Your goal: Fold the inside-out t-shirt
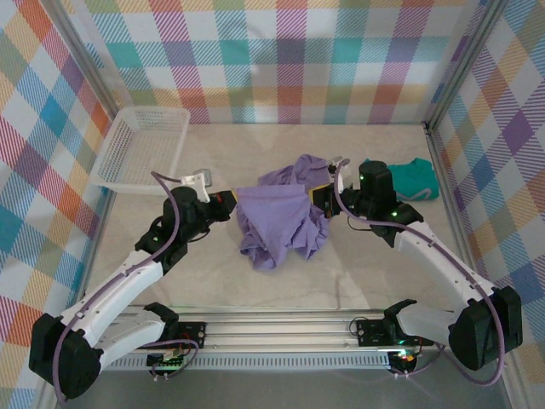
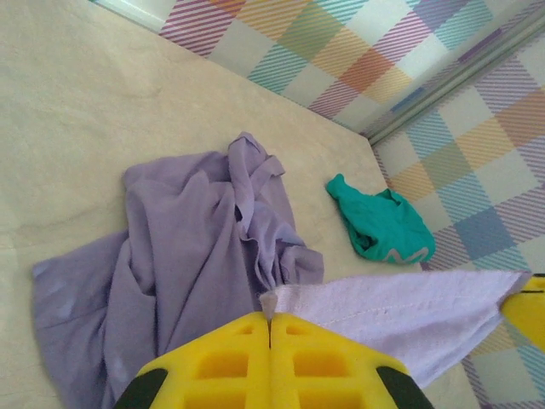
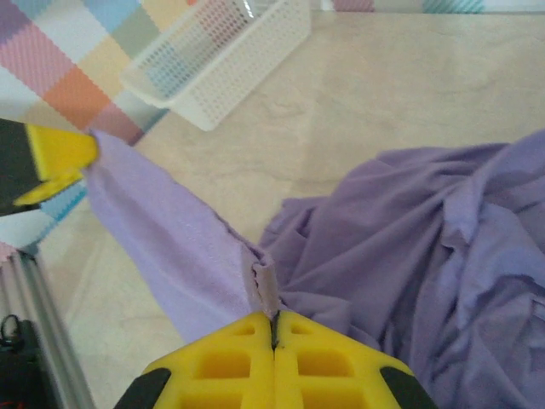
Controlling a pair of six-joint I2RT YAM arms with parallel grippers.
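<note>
Near the middle of the pale marbled surface (image 1: 213, 281) lies the lavender-purple cotton t-shirt (image 1: 281, 230), bunched in a heap. Both tools are pressed together on its hem, the left tool (image 1: 231, 202) pinching one end, the right tool (image 1: 324, 197) the other, cloth taut between. Best, I'd judge, to raise both evenly and draw apart gently, so the crumpled body hangs free for laying flat.
</note>
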